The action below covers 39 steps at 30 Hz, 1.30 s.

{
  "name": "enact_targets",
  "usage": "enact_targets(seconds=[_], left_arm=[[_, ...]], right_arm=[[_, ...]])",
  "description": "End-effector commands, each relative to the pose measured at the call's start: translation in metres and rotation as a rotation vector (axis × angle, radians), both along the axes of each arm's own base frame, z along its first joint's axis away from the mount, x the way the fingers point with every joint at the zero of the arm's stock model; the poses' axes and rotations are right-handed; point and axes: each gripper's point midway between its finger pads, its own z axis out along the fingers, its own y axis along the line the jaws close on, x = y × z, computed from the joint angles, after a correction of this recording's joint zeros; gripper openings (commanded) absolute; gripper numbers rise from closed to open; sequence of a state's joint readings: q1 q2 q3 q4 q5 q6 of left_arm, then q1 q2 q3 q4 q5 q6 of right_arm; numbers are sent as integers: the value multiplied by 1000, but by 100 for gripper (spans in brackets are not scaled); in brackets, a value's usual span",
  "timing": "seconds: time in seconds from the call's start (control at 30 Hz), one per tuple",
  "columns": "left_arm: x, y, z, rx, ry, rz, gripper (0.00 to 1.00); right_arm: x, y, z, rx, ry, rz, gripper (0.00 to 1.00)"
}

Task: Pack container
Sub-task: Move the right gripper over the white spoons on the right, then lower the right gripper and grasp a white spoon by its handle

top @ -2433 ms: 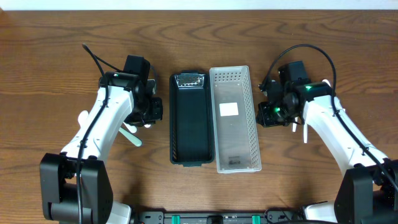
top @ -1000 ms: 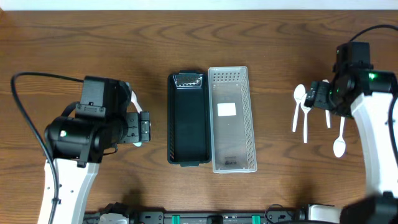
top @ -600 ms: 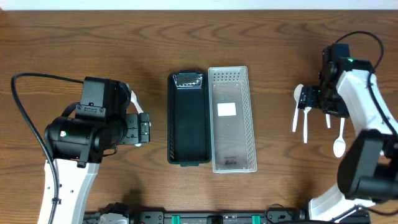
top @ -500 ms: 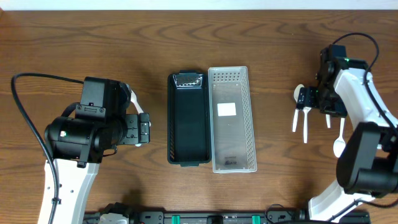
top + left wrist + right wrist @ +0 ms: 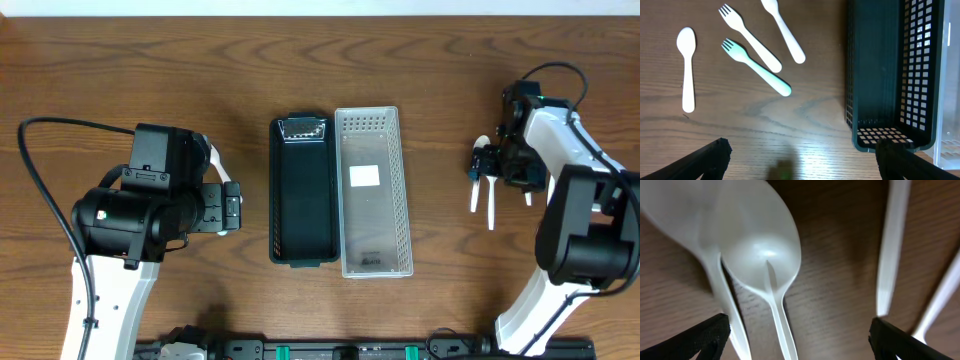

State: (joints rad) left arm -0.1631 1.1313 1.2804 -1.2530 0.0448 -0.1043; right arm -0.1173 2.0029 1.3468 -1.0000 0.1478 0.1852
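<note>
1. Left gripper (image 5: 800, 152) has risen: jaws wide, empty, above forks (image 5: 765, 75) toward the desk's left edge.
2. Black basket (image 5: 303, 190) and clear bin (image 5: 375, 190), mid-desk, hold no cutlery.
3. Right gripper (image 5: 799, 335), wide, has dropped over a spoon (image 5: 760, 245) near the right edge; pickup seems next.

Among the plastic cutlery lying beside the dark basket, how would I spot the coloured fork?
Find the black basket in the left wrist view; four plastic pieces lie on the wooden table to its left. The mint fork is the lowest of the diagonal ones, just under a white fork. It alone is pale green; its neighbours are all white.
</note>
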Motion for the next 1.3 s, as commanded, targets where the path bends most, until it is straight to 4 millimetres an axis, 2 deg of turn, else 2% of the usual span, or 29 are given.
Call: enact_targets(seconds=[0.0, 0.5, 0.6, 0.77, 0.97, 1.27], left_arm=[[1, 2, 4, 8, -13, 10, 95], [1, 2, 4, 7, -12, 10, 95], [1, 2, 4, 7, -13, 10, 95], [1, 2, 4, 8, -12, 10, 95], [0, 2, 2, 9, -4, 10, 95], [-2, 3, -5, 12, 15, 10, 95]], right_arm=[[-3, -4, -9, 10, 22, -8, 93], [0, -2, -11, 35, 8, -17, 94], [3, 7, -11, 81, -2, 14, 97], [11, 13, 1, 120, -57, 33, 99], [15, 5, 19, 95, -110, 22, 99], [6, -12, 19, 56, -90, -87, 99]])
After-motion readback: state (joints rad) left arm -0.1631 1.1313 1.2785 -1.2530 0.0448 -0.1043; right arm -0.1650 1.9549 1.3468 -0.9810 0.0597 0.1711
